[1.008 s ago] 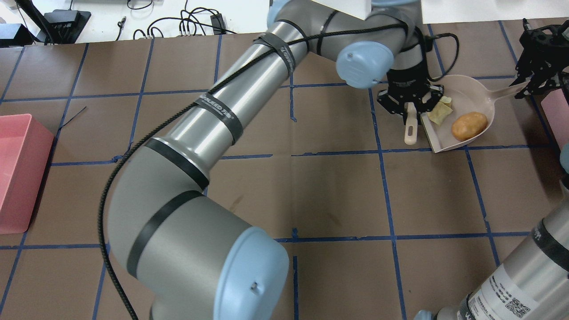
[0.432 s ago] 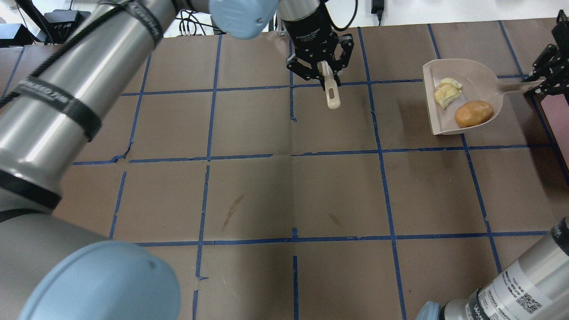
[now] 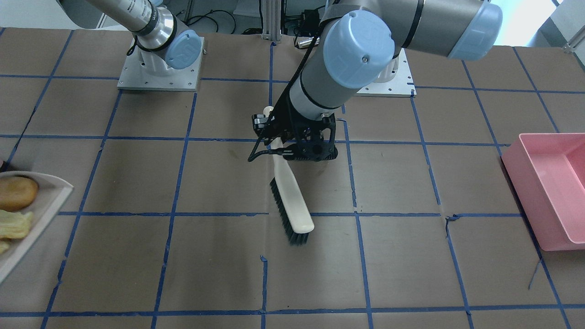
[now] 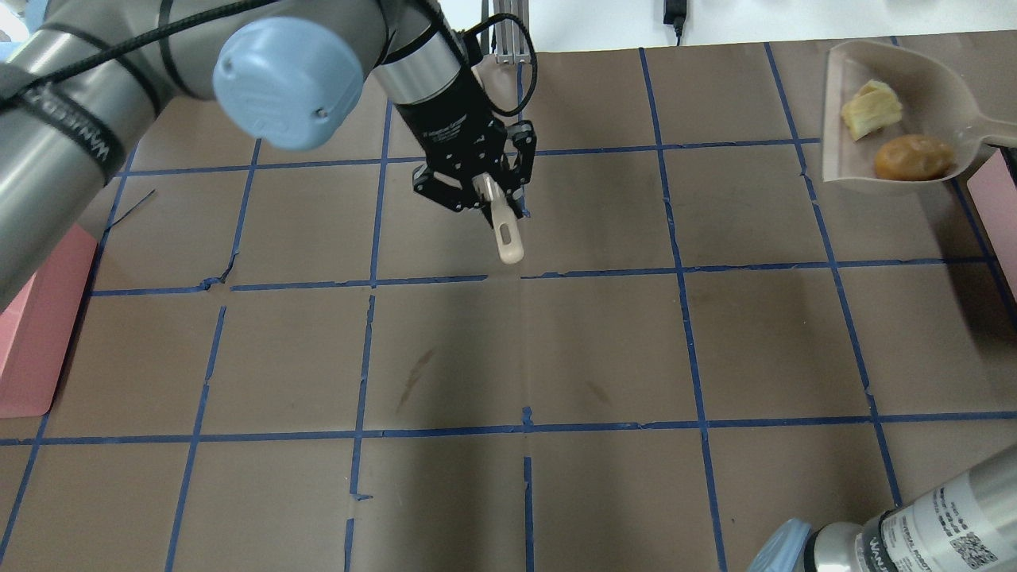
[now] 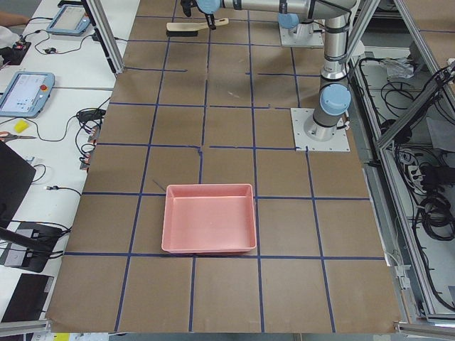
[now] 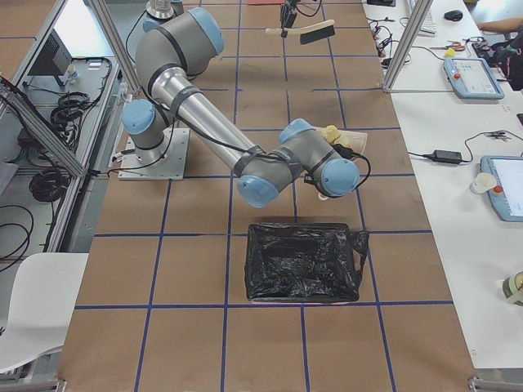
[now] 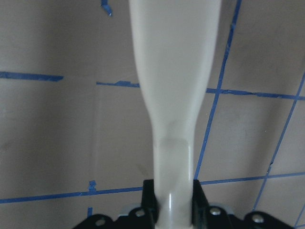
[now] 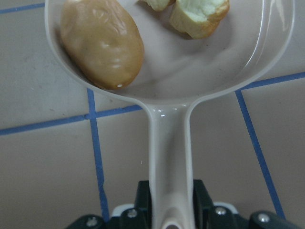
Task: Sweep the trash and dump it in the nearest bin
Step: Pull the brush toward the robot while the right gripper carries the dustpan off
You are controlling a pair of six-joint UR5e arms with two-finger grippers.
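My right gripper (image 8: 169, 212) is shut on the handle of a beige dustpan (image 8: 224, 57) and holds it above the table at the far right. The pan holds the trash: a tan-brown potato shape (image 8: 102, 43) and two pale yellow-green chunks (image 8: 198, 14). In the overhead view the pan (image 4: 929, 79), potato (image 4: 914, 157) and chunks (image 4: 871, 110) show, but the right gripper is out of frame. My left gripper (image 4: 485, 195) is shut on the handle of a cream brush (image 3: 292, 205) with black bristles. It holds the brush over the table's middle; the handle also shows in the left wrist view (image 7: 174, 95).
A pink bin (image 4: 36, 326) sits at the table's left end. Another bin, lined with a black bag (image 6: 304, 261), sits at the right end, its pink edge (image 4: 997, 187) just beside the dustpan. Blue tape lines cross the brown table.
My left gripper has carried the brush away from the dustpan, leftward to the table's middle. My right gripper has lifted the dustpan with the trash and moved it farther back and right.
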